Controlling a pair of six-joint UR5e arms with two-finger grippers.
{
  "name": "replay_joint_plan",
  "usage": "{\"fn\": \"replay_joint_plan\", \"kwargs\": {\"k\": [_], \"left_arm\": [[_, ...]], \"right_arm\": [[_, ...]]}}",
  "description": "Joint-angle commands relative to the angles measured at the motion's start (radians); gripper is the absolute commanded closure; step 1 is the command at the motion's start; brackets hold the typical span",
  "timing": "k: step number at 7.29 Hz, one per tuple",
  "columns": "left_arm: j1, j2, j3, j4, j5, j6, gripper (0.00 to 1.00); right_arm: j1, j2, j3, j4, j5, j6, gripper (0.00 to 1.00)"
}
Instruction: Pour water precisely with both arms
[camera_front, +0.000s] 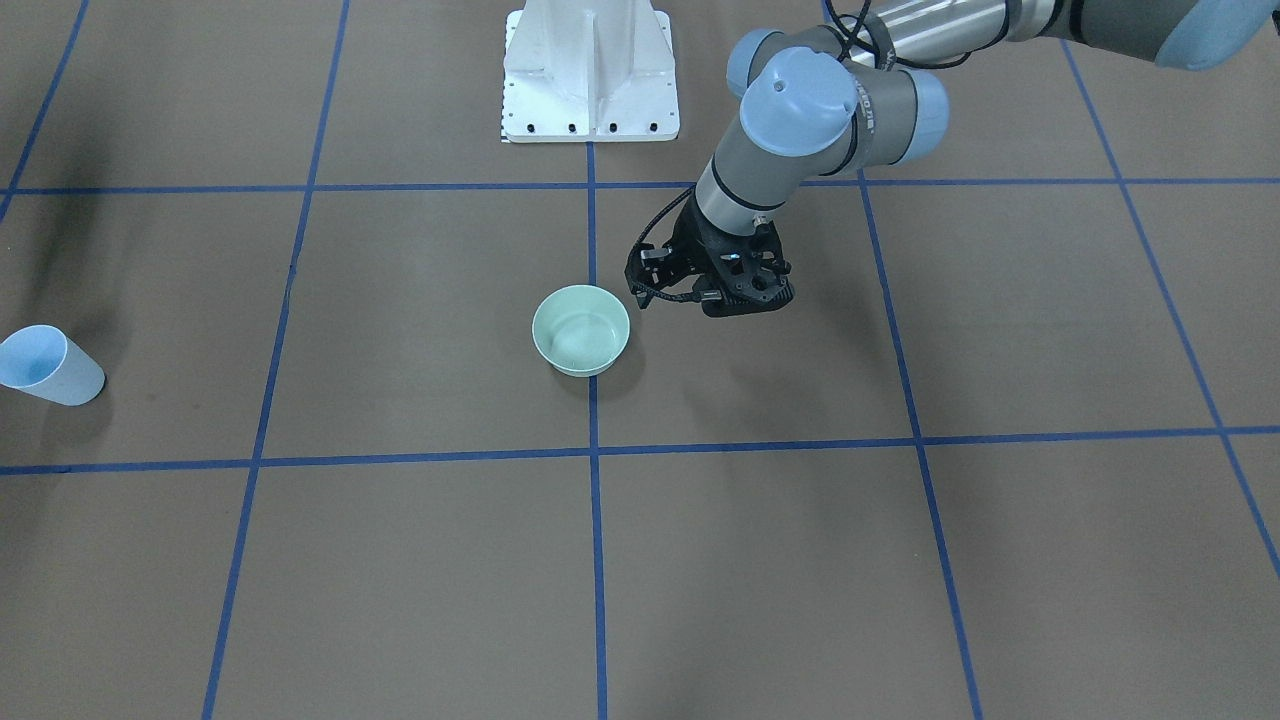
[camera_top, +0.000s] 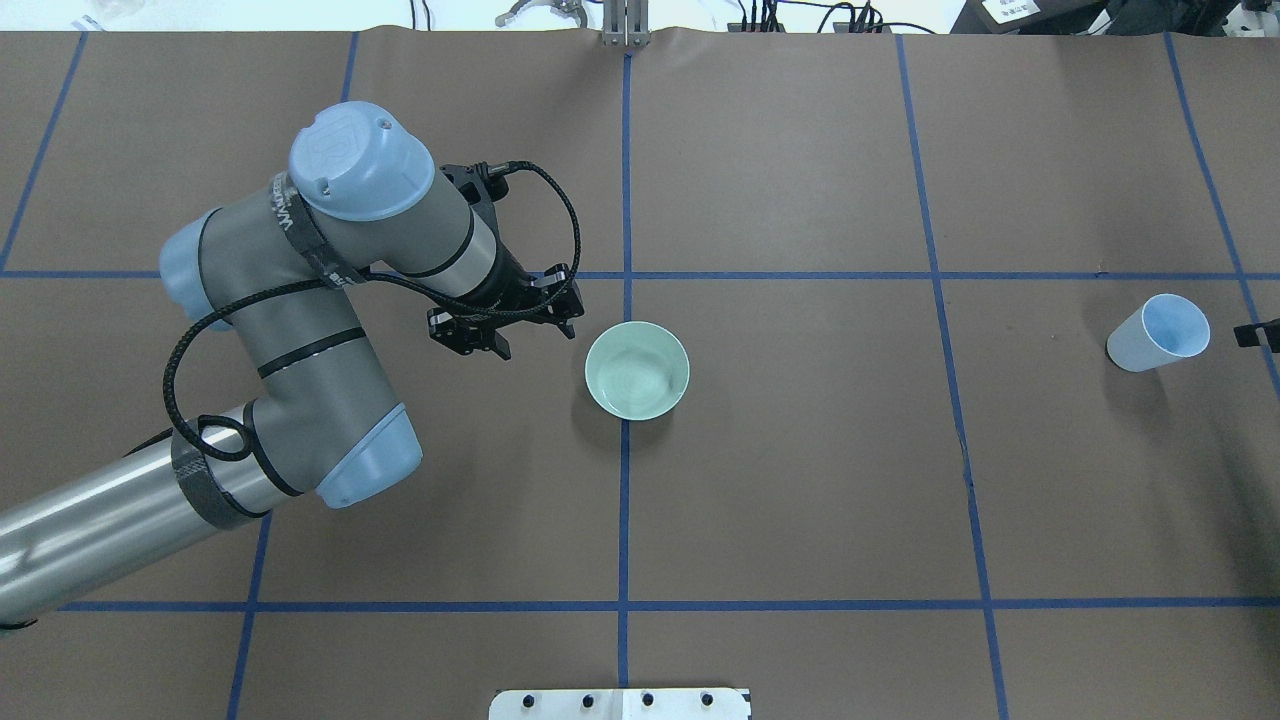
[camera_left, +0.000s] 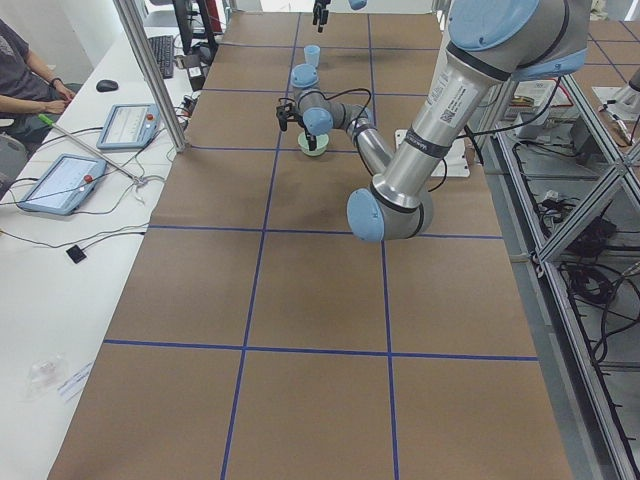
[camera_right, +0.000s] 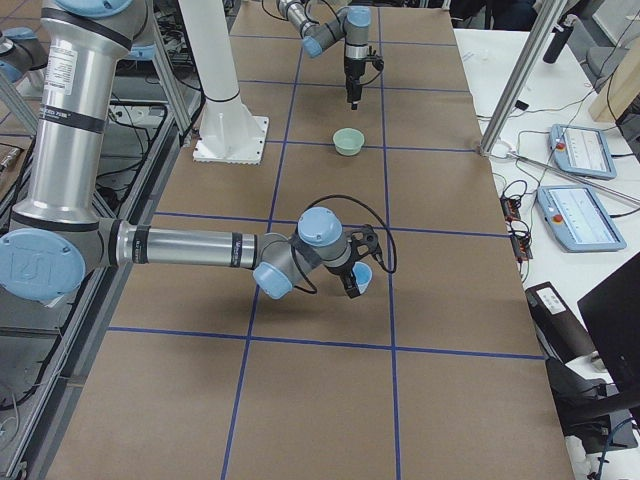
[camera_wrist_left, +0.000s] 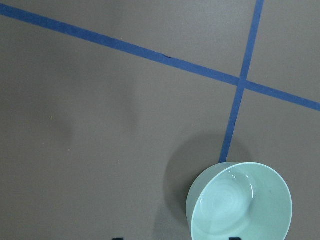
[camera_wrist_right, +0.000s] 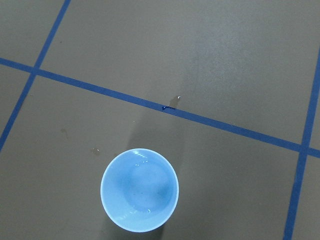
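A pale green bowl (camera_front: 581, 330) stands near the table's middle on a blue tape line; it also shows in the overhead view (camera_top: 637, 370) and the left wrist view (camera_wrist_left: 240, 202). My left gripper (camera_front: 710, 288) (camera_top: 505, 325) hovers just beside the bowl, apart from it, open and empty, with two dark fingertips (camera_wrist_left: 235, 238) wide apart at the wrist view's bottom edge. A light blue cup (camera_top: 1160, 333) (camera_front: 48, 365) (camera_wrist_right: 140, 189) stands upright far out on my right side. Only a sliver of my right gripper (camera_top: 1258, 335) shows beside the cup, and it is open.
The white bolted pedestal (camera_front: 590, 75) stands at the table's robot side. Small water drops (camera_wrist_right: 95, 150) lie on the brown mat near the cup. Tablets (camera_left: 60, 185), cables and a person's arm are along the operators' side. Metal frame posts (camera_right: 525, 75) stand at that edge.
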Motion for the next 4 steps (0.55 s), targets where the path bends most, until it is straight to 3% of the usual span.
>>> {"fn": "replay_joint_plan", "kwargs": {"k": [1,4], "left_arm": [[-0.007,0.001,-0.001,0.000,0.000,0.001,0.24],[-0.007,0.001,-0.011,0.000,0.000,-0.001,0.23]], "right_arm": [[-0.049,-0.003,-0.197,0.405,-0.054,0.062,0.00],[-0.127,0.001,-0.210,0.537,-0.161,0.131,0.02]]}}
